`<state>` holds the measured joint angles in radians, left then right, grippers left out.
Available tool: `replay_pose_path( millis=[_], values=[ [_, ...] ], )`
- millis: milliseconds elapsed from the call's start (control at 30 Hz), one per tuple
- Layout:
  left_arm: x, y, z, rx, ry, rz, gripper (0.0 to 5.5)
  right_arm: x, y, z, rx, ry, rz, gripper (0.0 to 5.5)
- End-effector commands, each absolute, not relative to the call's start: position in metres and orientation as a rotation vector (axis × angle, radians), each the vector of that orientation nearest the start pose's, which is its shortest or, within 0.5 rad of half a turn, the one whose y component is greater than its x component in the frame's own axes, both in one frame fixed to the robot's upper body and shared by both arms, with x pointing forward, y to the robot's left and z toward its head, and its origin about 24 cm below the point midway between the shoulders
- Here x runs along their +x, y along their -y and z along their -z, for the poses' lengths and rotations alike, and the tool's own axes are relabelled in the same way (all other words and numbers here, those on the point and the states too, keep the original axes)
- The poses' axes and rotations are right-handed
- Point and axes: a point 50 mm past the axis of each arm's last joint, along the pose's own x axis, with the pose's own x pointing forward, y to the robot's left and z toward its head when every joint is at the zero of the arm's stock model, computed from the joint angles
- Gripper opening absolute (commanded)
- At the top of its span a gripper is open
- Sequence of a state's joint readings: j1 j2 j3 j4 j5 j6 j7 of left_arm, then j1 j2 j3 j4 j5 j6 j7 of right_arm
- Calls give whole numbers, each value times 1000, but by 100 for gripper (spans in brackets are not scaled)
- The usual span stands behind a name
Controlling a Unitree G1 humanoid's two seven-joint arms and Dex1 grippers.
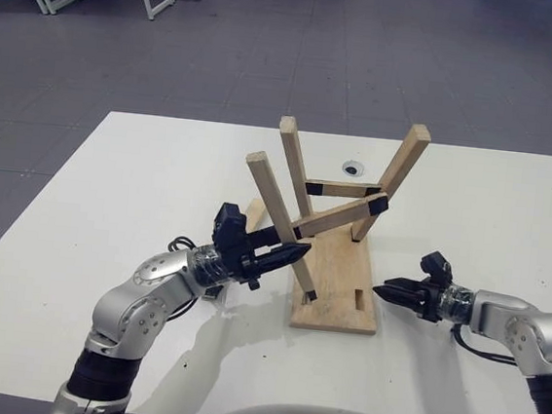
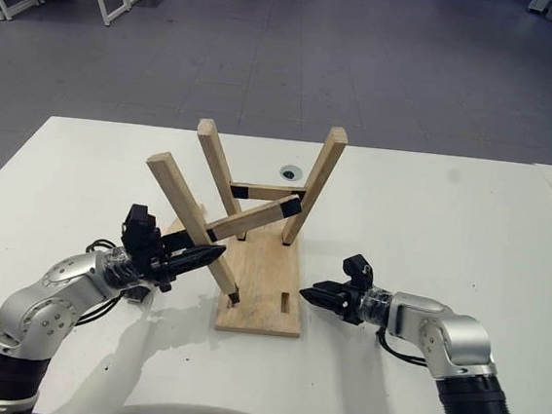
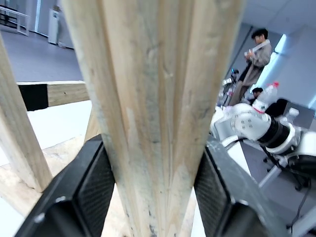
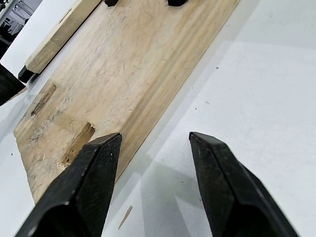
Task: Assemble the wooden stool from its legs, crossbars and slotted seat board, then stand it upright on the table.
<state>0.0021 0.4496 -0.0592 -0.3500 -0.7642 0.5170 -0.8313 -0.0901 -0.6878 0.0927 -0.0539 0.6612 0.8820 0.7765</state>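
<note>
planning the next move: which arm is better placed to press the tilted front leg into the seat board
Left. The left gripper is shut on that tilted leg, whose lower end meets the seat board. The right gripper is open beside the board's edge, holding nothing; probably better for steadying the board.

We count three wooden legs point(image 1: 275, 199) sticking up from the board, all of them tilted. Between them we count two crossbars point(image 1: 341, 189) with black ends, one level and one slanted; the slanted one is thick enough that we cannot rule out a fourth leg. There is one slotted seat board point(image 1: 338, 272), and at its near end we count two slots point(image 4: 79, 140). One white table point(image 1: 142, 175) carries it all, with one round hole point(image 1: 354, 166) in its top. We count two grippers, the left gripper point(image 1: 296, 255) and the right gripper point(image 1: 383, 291), each with two black fingers.
</note>
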Motion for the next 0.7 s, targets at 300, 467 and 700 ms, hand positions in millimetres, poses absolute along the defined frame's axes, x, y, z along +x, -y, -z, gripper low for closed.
replay_pose_path(
  millis=[300, 467, 700],
  values=[
    [225, -142, -75, -236, -255, 1313, 211, 211, 210, -24, 245, -913, -821, 252],
    [238, -154, -68, -151, -321, 1349, 211, 210, 210, -24, 243, -918, -819, 252],
    [239, -151, -63, 55, -366, 1364, 210, 204, 209, -21, 234, -922, -820, 252]
  ],
)
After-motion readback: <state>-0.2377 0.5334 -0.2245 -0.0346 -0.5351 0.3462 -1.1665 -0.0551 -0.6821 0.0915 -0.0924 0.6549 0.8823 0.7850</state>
